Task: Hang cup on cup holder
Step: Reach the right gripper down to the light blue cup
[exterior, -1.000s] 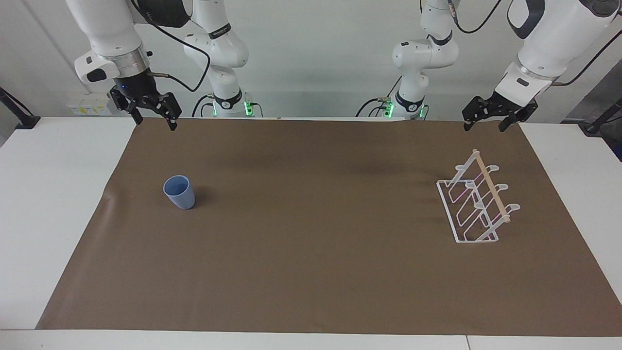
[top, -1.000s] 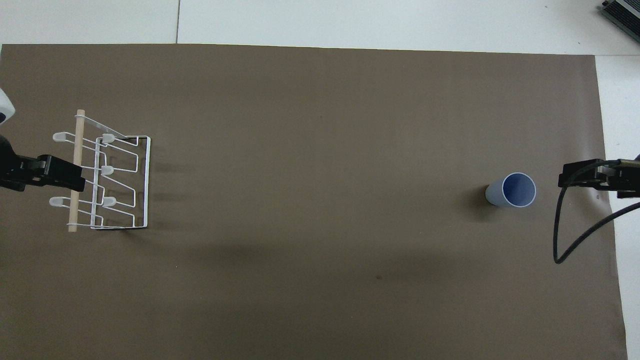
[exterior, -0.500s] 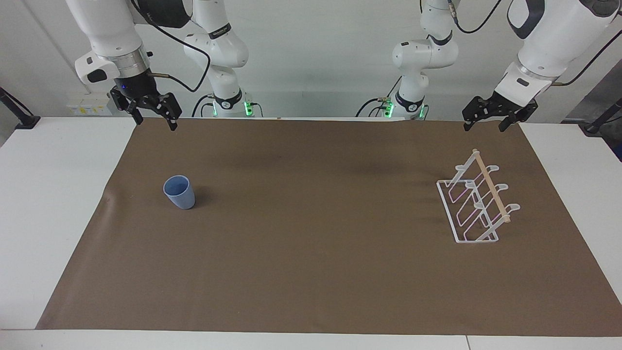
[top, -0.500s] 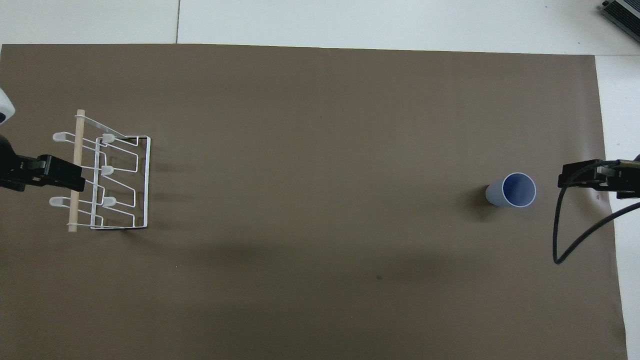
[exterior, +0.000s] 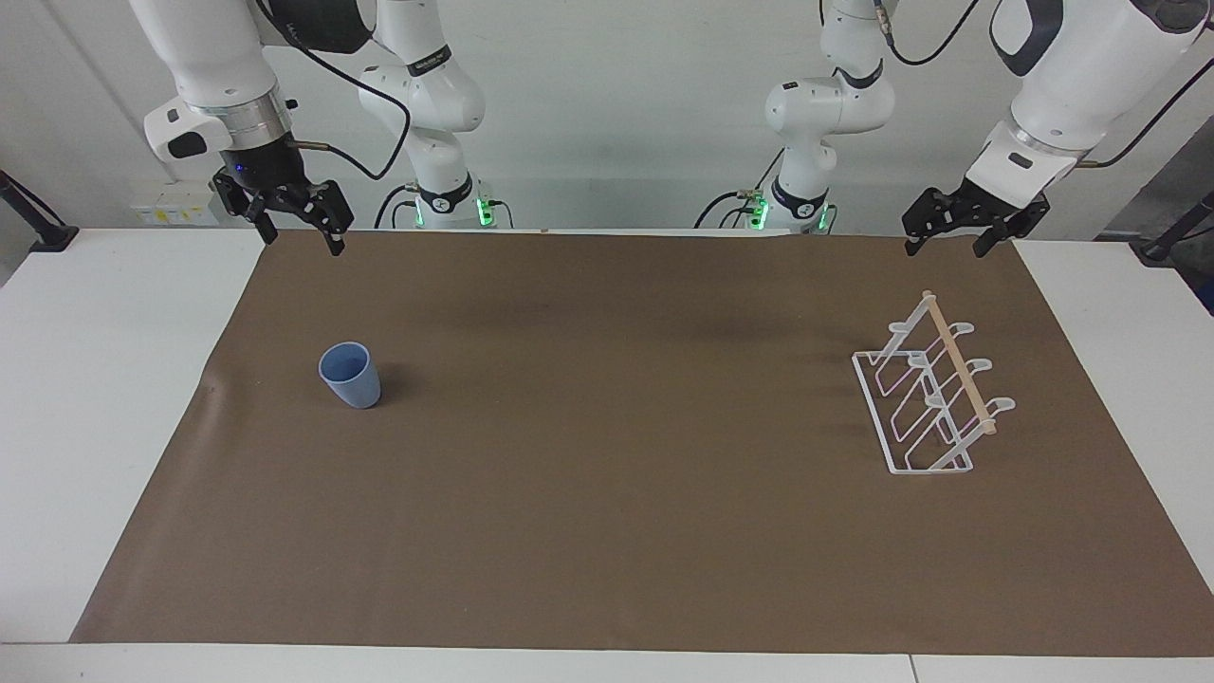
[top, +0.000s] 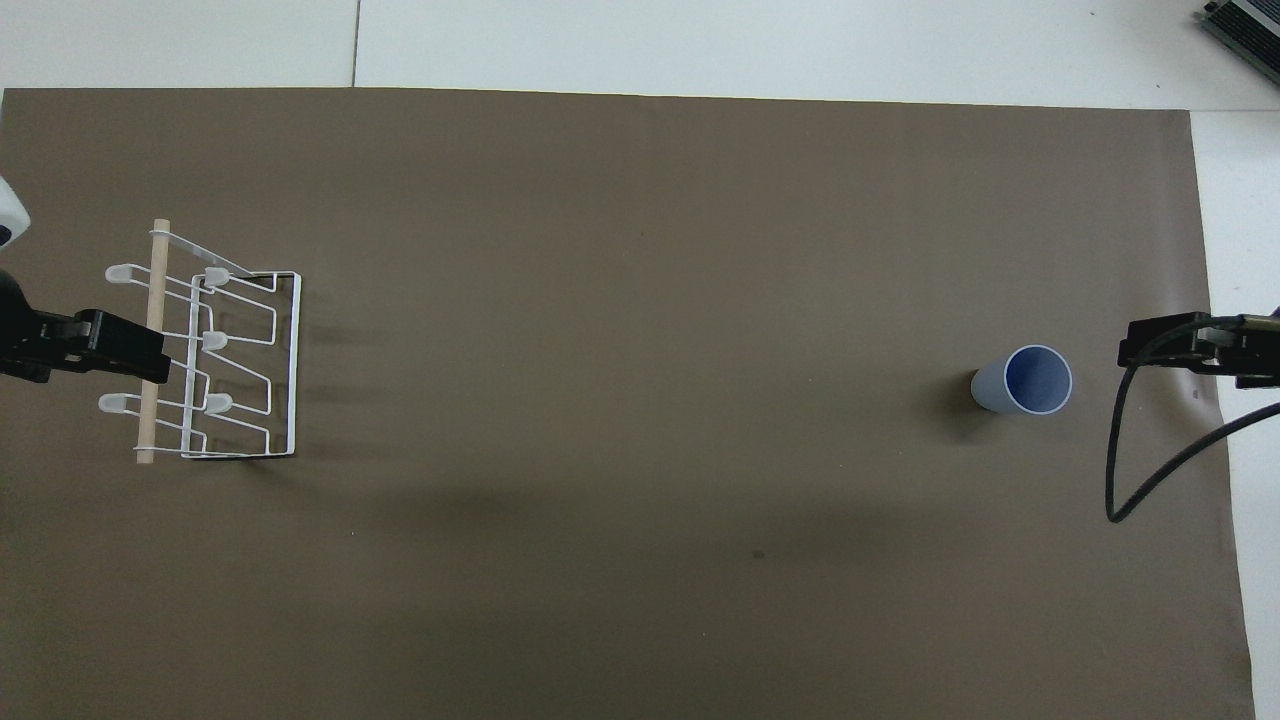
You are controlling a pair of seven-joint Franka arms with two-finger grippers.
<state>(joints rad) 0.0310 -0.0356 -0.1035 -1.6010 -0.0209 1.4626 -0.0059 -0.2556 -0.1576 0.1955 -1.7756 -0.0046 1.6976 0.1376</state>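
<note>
Now, sweeping across the facing view from its left edge: the right end effector hangs in the air over the right arm's end of the brown mat, fingers spread apart and holding nothing. Below it, toward the right arm's end of the counter, the cup stands upright on the mat, mouth up, well apart from that end effector. Moving on, the middle of the mat lies bare. Then comes the cup holder, sitting on the mat toward the left arm's end of the counter, its wire prongs slanting up and the wooden dowel running along the top; nothing hangs on it. Up above, the left end effector hovers over the left arm's end of the mat, fingers parted and empty, clear of the holder. Cup and holder are well apart.
</note>
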